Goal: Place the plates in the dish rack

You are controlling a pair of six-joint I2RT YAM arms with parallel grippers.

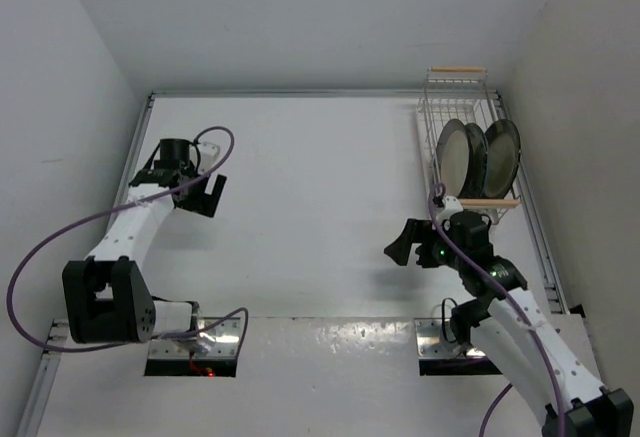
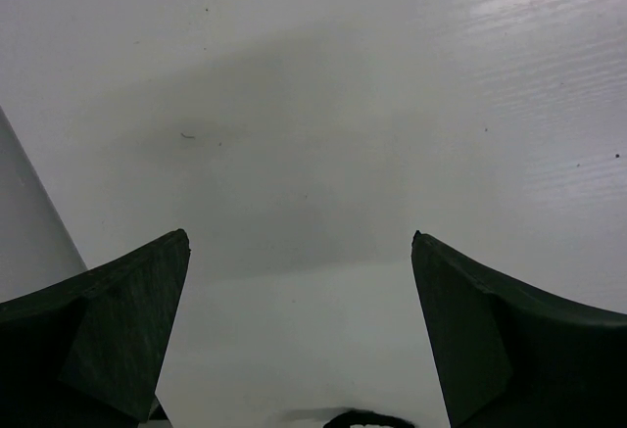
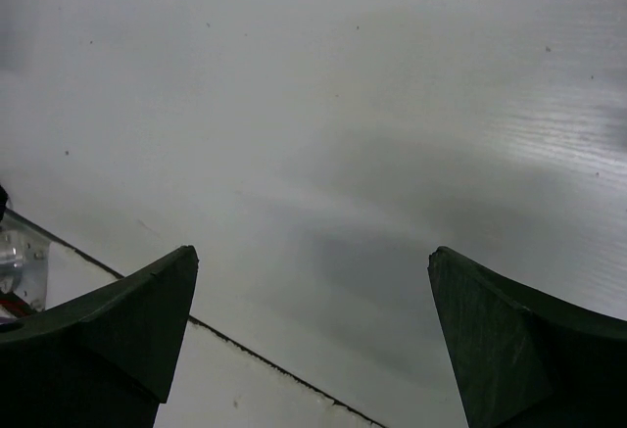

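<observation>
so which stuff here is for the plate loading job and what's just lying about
Job: dish rack, three plates standing in it, left gripper and right gripper, both open and empty.
Not the job: purple cables, white table.

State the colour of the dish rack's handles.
The handles are light wood-tan; top external view shows them best.

Three plates [image 1: 455,154] (all in rack). One dish rack [image 1: 430,107], two wooden handles [image 1: 458,70]. Two arms [image 1: 135,227]; left gripper [image 1: 205,200], right gripper [image 1: 400,242], two fingers [image 2: 108,330] each.
</observation>
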